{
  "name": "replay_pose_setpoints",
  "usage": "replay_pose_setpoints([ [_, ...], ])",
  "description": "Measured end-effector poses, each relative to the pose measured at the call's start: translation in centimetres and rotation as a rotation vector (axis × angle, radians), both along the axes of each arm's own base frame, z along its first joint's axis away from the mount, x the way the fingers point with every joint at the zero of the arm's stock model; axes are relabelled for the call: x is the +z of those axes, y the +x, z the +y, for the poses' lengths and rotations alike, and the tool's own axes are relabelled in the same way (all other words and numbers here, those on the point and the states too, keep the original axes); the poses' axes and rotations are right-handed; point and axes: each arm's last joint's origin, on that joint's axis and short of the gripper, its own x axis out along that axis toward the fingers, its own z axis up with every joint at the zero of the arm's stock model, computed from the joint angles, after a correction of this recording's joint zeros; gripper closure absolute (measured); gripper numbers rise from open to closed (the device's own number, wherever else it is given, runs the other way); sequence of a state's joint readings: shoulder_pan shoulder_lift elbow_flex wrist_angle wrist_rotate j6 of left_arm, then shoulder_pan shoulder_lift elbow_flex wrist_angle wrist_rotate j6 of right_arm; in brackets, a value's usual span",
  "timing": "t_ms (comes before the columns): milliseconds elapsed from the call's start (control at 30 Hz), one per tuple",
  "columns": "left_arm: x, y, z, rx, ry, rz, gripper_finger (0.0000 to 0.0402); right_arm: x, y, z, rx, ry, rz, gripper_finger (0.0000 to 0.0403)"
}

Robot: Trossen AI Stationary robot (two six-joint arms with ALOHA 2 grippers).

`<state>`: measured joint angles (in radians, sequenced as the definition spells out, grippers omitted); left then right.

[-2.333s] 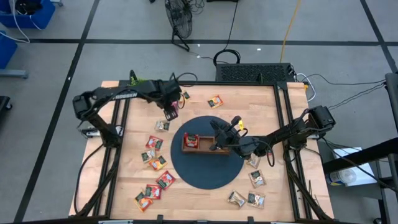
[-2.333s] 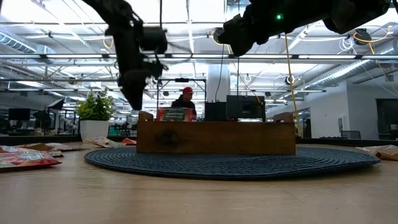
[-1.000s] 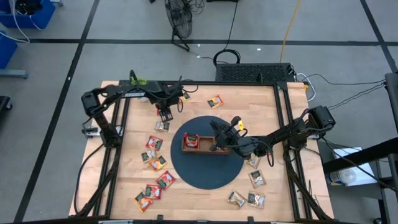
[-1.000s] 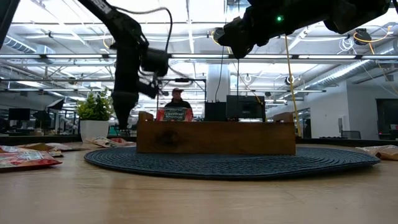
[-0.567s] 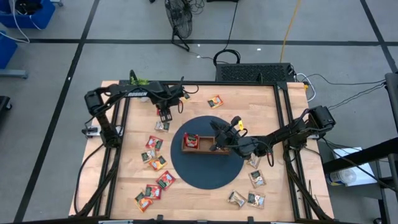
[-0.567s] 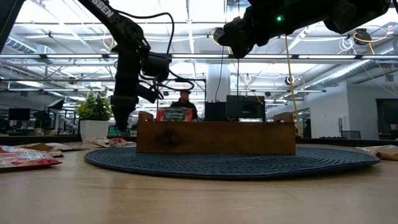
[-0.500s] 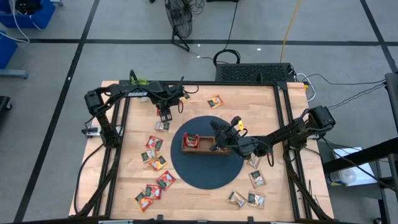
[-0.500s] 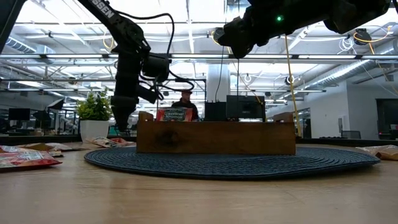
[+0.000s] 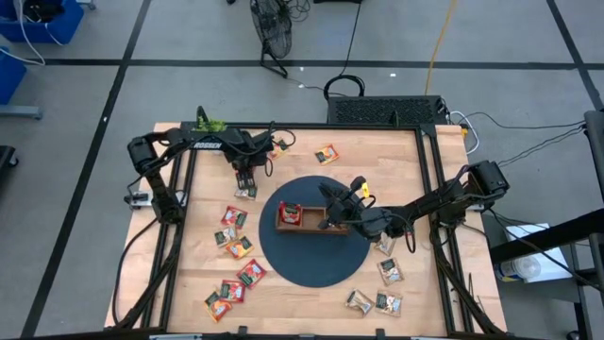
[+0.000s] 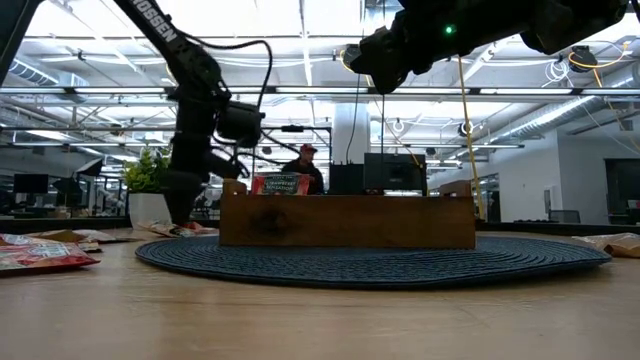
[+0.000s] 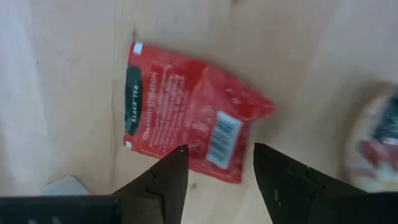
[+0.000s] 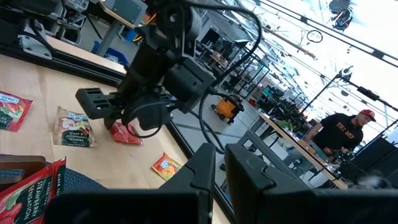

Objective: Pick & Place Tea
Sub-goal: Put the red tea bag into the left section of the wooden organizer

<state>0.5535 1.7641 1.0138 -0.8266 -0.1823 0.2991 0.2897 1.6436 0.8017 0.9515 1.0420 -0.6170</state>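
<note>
Risk sits first with the left end effector point(image 11: 216, 163), which is lowered over a red sachet point(image 11: 189, 121) on the tabletop point(image 9: 302, 151), fingers parted and empty. The sachet lies flat, just ahead of and partly between the fingertips; a flat foil packet is likely to be pushed along the wood or pinched only at a corner and dropped. Farther right, one red sachet point(image 9: 290, 212) already stands in the wooden tray point(image 9: 311, 225). The right end effector point(image 12: 219, 163) is held closed and empty above the tray, so a collision could follow during delivery.
</note>
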Motion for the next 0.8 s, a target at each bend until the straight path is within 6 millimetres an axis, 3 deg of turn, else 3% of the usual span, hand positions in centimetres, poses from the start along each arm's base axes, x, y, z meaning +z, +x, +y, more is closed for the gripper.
replay_pose_setpoints([
  [233,-1.4,-1.0,0.5,-0.001,0.028,-0.047,0.0218,0.0,0.1,0.0,0.026,0.001,-0.002,0.0374],
  [567,-1.7,-1.3,0.7,0.011,0.014,-0.057,0.0223,0.0,0.1,0.0,0.025,0.002,-0.003,0.0374],
  [667,-1.8,-1.3,0.6,0.007,-0.011,-0.069,0.0262,0.0,0.0,0.1,0.025,0.002,-0.003,0.0374],
  [800,-1.8,-1.2,0.7,0.006,-0.015,-0.084,0.0366,0.0,0.0,0.1,0.024,0.002,-0.003,0.0374],
])
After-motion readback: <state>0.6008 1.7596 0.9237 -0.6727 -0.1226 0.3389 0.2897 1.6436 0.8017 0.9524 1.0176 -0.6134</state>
